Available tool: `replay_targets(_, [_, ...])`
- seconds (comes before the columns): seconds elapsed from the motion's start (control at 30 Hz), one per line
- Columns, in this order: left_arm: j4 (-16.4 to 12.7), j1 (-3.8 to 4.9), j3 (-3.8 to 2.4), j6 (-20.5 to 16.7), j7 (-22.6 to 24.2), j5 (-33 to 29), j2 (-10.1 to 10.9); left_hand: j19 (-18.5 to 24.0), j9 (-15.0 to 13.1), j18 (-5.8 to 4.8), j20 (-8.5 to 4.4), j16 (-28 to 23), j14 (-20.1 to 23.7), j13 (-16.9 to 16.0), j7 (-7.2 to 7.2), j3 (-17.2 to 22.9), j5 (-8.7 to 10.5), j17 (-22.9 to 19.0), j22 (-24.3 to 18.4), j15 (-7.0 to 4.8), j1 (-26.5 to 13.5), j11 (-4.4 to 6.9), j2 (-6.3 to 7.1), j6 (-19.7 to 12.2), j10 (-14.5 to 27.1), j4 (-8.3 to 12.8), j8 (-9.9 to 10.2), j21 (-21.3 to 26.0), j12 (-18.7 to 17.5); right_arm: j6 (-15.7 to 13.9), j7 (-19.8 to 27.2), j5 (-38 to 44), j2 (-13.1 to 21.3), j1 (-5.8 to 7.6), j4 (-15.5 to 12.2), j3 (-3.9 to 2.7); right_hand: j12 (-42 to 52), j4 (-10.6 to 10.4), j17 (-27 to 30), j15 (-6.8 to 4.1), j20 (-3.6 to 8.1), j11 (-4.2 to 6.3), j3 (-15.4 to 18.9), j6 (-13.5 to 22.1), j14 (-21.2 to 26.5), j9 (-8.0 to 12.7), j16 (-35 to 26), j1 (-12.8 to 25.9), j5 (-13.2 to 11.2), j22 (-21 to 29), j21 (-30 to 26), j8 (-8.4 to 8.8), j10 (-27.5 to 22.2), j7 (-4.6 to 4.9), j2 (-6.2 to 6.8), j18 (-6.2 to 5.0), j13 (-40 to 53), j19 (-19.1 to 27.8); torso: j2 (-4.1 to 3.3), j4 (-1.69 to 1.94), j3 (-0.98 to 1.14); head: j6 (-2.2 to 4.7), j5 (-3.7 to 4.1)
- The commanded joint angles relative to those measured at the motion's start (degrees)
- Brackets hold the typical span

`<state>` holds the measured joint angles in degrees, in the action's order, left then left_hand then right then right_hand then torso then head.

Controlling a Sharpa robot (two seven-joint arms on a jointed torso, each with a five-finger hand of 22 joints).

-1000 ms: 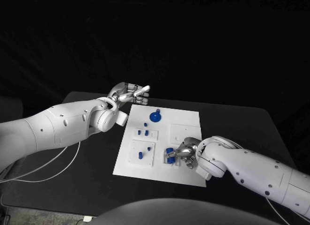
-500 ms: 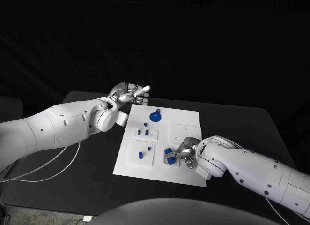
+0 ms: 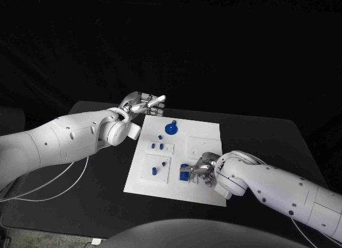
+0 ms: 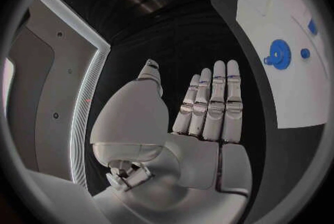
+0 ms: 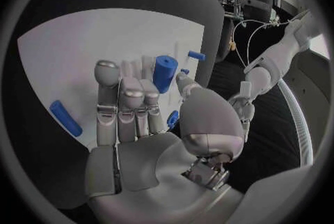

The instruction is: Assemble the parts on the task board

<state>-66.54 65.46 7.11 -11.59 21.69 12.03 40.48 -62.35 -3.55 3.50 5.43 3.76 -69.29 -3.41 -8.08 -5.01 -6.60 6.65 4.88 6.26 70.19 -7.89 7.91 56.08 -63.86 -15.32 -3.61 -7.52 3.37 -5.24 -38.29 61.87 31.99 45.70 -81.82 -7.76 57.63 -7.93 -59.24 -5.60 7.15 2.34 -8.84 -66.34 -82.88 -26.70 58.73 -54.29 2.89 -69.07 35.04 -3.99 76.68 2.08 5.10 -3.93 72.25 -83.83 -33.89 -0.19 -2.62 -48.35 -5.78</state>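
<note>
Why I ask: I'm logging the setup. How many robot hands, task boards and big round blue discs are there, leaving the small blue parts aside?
Hands: 2 (left hand, right hand)
White task board: 1
Round blue disc: 1
Total: 4

The right hand [image 3: 204, 169] sits over the task board's [image 3: 204, 132] near right corner, crowding the blue parts [image 3: 185, 173] there. The left hand [image 3: 143, 105] hangs off the board's far left corner, fingers straight, holding nothing. Between them, the blue disc [image 3: 171, 127] and the left-side recesses lie unobstructed, while the right arm stretches over the counter [image 3: 264, 137] on the right.
</note>
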Motion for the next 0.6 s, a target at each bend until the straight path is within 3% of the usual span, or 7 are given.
replay_targets(0.03, [-0.10, 0.03, -0.04, 0.86, 0.12, -0.11, -0.06, 0.45, -0.08, 0.00, 0.01, -0.22, 0.60, -0.07, -0.09, -0.02, -0.05, 0.09, -0.05, 0.04, -0.05, 0.18, -0.27, -0.32, 0.43, -0.40, -0.21, 0.28, 0.00, 0.91, 0.79, 0.32, -0.15, -0.08, -0.37, 0.03, -0.37, 0.43, -0.24, -0.30, 0.13, 0.02, 4.37, 0.20, -0.16, 0.41, -0.24, -0.17, -0.10, -0.07, -0.29, 0.31, -0.16, 0.18, -1.75, -0.22, 0.00, -2.87, 0.01, 0.01, 0.01, -0.03, 0.04])
replay_targets(0.33, [-0.18, 0.03, -0.03, 0.88, -0.04, 0.03, 0.14, 0.48, -0.09, 0.01, 0.03, -0.21, 0.61, -0.07, -0.16, -0.02, -0.04, 0.10, -0.05, 0.04, -0.02, 0.17, -0.25, -0.28, 0.45, -0.50, -0.22, 0.29, 0.01, 0.52, 1.34, 0.56, 0.62, -0.09, -1.83, 0.03, -0.46, 1.17, -0.62, -0.31, 0.15, 0.04, 8.94, 0.06, -0.28, 0.98, -0.50, -1.11, -0.12, -0.12, -0.24, 0.28, -0.05, 0.16, -3.40, -0.21, 0.21, -2.90, 0.00, 0.01, 0.01, 0.03, 0.04])
replay_targets(0.47, [-0.22, 0.03, -0.03, 0.88, -0.10, 0.07, 0.23, 0.48, -0.09, 0.01, 0.03, -0.21, 0.61, -0.07, -0.16, -0.02, -0.04, 0.10, -0.05, 0.04, -0.02, 0.17, -0.25, -0.28, 0.45, -0.50, -0.22, 0.29, 0.01, 0.37, 1.60, 0.77, 1.44, -0.09, -2.83, 0.02, -0.44, 1.66, -0.64, -0.33, 0.16, 0.08, 8.68, -0.09, -0.29, 0.98, -0.55, -1.82, -0.11, -0.13, -0.23, 0.28, 0.03, 0.12, -3.66, -0.21, 0.23, -2.90, 0.00, 0.00, 0.01, 0.06, 0.00])
replay_targets(0.6, [-0.25, 0.03, -0.03, 0.86, -0.14, 0.10, 0.34, 0.44, -0.08, 0.02, 0.02, -0.21, 0.57, -0.07, -0.22, -0.01, -0.01, 0.12, -0.04, 0.03, 0.07, 0.17, -0.25, -0.23, 0.44, -0.50, -0.21, 0.28, 0.01, 0.41, 2.01, 1.05, 2.80, -0.09, -4.09, -0.01, -0.29, 4.16, -0.65, -0.25, 0.04, 0.07, 7.26, -0.33, -0.37, 0.75, -0.55, -4.49, 0.16, -0.19, -0.03, 0.28, 0.15, 0.11, -4.15, -0.23, 0.28, -2.92, 0.02, -0.05, 0.03, 0.15, 0.01])
